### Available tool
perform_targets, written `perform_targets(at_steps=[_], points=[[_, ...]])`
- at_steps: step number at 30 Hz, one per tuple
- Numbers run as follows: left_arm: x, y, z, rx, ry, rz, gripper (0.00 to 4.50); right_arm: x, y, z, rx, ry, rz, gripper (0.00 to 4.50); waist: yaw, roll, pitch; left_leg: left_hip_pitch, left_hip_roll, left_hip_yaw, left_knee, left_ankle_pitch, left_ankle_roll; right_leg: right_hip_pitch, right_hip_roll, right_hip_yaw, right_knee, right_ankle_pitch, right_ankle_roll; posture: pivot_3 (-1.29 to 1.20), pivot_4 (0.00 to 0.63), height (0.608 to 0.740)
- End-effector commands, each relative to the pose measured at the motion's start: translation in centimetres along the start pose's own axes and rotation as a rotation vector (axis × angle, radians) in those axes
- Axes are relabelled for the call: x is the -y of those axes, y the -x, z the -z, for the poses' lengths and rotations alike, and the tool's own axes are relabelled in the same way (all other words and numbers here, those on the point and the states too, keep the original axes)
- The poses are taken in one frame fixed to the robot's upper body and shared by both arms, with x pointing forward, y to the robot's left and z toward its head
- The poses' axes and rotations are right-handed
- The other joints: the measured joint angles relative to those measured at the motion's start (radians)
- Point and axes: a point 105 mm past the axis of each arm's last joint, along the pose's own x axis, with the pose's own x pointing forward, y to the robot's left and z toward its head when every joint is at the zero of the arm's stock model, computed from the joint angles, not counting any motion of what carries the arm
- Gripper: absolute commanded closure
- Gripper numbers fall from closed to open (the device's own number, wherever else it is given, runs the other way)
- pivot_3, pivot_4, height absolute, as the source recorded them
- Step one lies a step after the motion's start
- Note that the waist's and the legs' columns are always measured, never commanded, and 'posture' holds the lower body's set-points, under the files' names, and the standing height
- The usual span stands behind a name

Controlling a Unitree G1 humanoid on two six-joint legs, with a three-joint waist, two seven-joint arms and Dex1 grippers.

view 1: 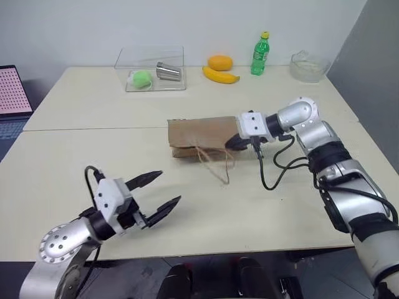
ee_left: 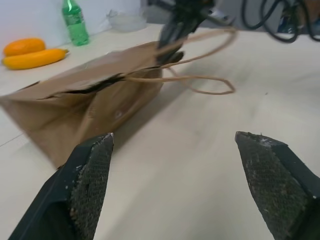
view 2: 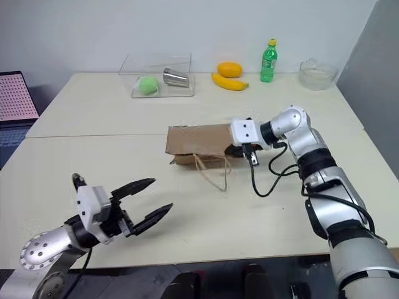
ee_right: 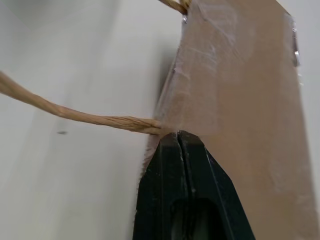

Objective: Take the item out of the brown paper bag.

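Note:
The brown paper bag (view 1: 199, 134) lies flat on its side in the middle of the table, mouth toward me, its two tan loop handles (view 1: 215, 163) trailing toward me. My right gripper (view 1: 232, 143) is shut on the rim of the bag's mouth, beside a handle's root; in the right wrist view its joined fingers (ee_right: 177, 150) meet the paper edge (ee_right: 240, 100). My left gripper (view 1: 168, 187) hovers open over the near left of the table, apart from the bag, nothing between its fingers (ee_left: 92, 175). The item is hidden.
At the back stand a clear box (view 1: 153, 68) holding a green ball (view 1: 141, 78) and a metal cup (view 1: 168, 73), an orange mango (view 1: 219, 62), a banana (view 1: 221, 76), a green bottle (view 1: 260, 55) and a glass bowl (view 1: 308, 65). A laptop (view 1: 12, 93) sits far left.

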Motion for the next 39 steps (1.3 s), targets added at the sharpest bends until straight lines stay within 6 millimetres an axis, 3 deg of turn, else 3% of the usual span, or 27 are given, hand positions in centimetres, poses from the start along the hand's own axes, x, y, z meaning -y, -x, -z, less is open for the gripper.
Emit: perform_targets(at_steps=[1, 3, 5, 8, 10, 16, 18, 19, 20, 24, 27, 30, 32, 35, 39], points=[[-0.2, 1.2, -0.6, -0.008, -0.064, 0.024, 0.42, -1.3, 0.5, -1.8, 0.052, 0.032, -0.047, 4.48, 0.001, 0.0, 0.0, 0.0, 0.0, 0.0, 0.0, 0.0, 0.0, 0.0, 0.0, 0.0, 0.0, 0.0, 0.0, 0.0, 0.15, 0.74], [-0.2, 1.3, -0.5, -0.022, -0.09, 0.047, 0.42, -2.5, 0.1, -2.0, 0.063, 0.022, -0.071, 4.48, 0.002, 0.0, 0.0, 0.0, 0.0, 0.0, 0.0, 0.0, 0.0, 0.0, 0.0, 0.0, 0.0, 0.0, 0.0, 0.0, 0.15, 0.74], [-0.1, 1.0, -0.7, -0.021, -0.131, 0.089, 0.06, -3.4, -0.1, -2.4, 0.091, -0.001, -0.071, 4.5, 0.003, 0.0, 0.0, 0.0, 0.0, 0.0, 0.0, 0.0, 0.0, 0.0, 0.0, 0.0, 0.0, 0.0, 0.0, 0.0, 0.15, 0.74], [-0.4, 0.4, -1.0, -0.016, -0.166, 0.121, 0.01, -3.7, 0.3, -3.2, 0.13, -0.036, -0.025, 4.32, 0.004, 0.0, 0.0, 0.0, 0.0, 0.0, 0.0, 0.0, 0.0, 0.0, 0.0, 0.0, 0.0, 0.0, 0.0, 0.0, 0.15, 0.74], [-0.6, 0.0, -1.3, -0.008, -0.199, 0.158, 0.0, -4.1, 0.8, -4.1, 0.182, -0.079, 0.02, 3.91, 0.006, 0.0, 0.0, 0.0, 0.0, -0.001, 0.0, 0.0, 0.0, 0.0, 0.0, -0.001, 0.0, 0.0, 0.0, 0.0, 0.15, 0.74], [-1.2, -1.3, -2.4, 0.045, -0.272, 0.212, 0.0, -6.6, 2.3, -5.1, 0.231, -0.213, 0.109, 1.75, 0.017, 0.0, 0.0, -0.001, 0.0, -0.001, 0.0, 0.0, 0.0, 0.0, 0.0, -0.002, -0.002, 0.0, 0.0, 0.0, 0.15, 0.74], [-1.5, -1.6, -2.5, 0.051, -0.278, 0.22, 0.0, -7.4, 2.5, -5.3, 0.236, -0.25, 0.129, 1.75, 0.018, 0.0, 0.0, -0.001, 0.0, -0.001, 0.0, 0.0, 0.0, 0.001, 0.0, -0.002, -0.002, 0.0, 0.0, 0.0, 0.15, 0.74], [-1.7, -1.7, -2.5, 0.053, -0.278, 0.224, 0.0, -7.8, 2.6, -5.4, 0.243, -0.275, 0.152, 1.37, 0.017, 0.0, 0.0, -0.001, 0.0, -0.001, 0.0, 0.0, 0.0, 0.001, 0.0, -0.001, -0.002, 0.0, 0.0, 0.0, 0.15, 0.74], [-1.7, -1.9, -2.5, 0.057, -0.27, 0.233, 0.0, -8.0, 2.7, -5.6, 0.261, -0.308, 0.18, 1.39, 0.017, 0.0, 0.0, -0.001, 0.0, 0.0, 0.0, 0.0, 0.0, 0.001, 0.0, -0.001, -0.002, 0.0, 0.0, 0.0, 0.15, 0.74], [-1.3, -2.7, -2.7, 0.09, -0.202, 0.227, 0.0, -5.9, 4.4, -6.5, 0.343, -0.382, 0.352, 0.06, 0.013, 0.0, 0.0, -0.001, 0.0, 0.0, 0.0, 0.0, 0.0, 0.001, 0.0, -0.001, -0.002, 0.0, 0.001, 0.0, 0.15, 0.74], [-1.4, -3.0, -3.1, 0.114, -0.119, 0.16, 0.0, -4.0, 5.5, -6.6, 0.35, -0.402, 0.459, 0.02, 0.014, 0.0, 0.0, -0.001, 0.0, -0.001, 0.0, 0.0, 0.0, 0.001, 0.0, -0.001, -0.002, 0.0, 0.001, 0.0, 0.15, 0.74], [-1.4, -3.3, -3.7, 0.144, -0.011, 0.081, 0.0, -1.0, 6.3, -6.6, 0.36, -0.393, 0.564, 0.02, 0.009, 0.0, 0.0, -0.001, 0.0, 0.0, 0.0, 0.0, 0.0, 0.001, 0.0, -0.001, -0.001, 0.0, 0.001, 0.0, 0.15, 0.74], [-1.5, -3.5, -4.1, 0.163, 0.028, 0.038, 0.0, 1.1, 6.8, -6.2, 0.333, -0.346, 0.638, 0.38, 0.009, 0.0, 0.0, 0.0, 0.0, -0.001, 0.0, 0.0, 0.0, 0.001, 0.0, -0.001, -0.001, 0.0, 0.001, 0.0, 0.15, 0.74], [-1.2, -3.8, -4.8, 0.197, 0.059, 0.003, 0.0, 4.9, 7.7, -5.1, 0.285, -0.307, 0.744, 1.34, 0.006, 0.0, 0.0, 0.0, 0.0, -0.001, 0.0, 0.0, 0.0, 0.001, 0.0, -0.002, -0.001, 0.0, 0.001, 0.0, 0.15, 0.74], [-1.1, -3.9, -5.1, 0.218, 0.052, -0.019, 0.0, 9.5, 7.7, -2.0, 0.121, -0.275, 0.84, 2.83, 0.001, 0.0, 0.0, 0.0, 0.0, 0.001, 0.0, 0.0, 0.0, 0.0, 0.0, -0.001, -0.001, 0.0, 0.0, 0.0, 0.15, 0.74]])
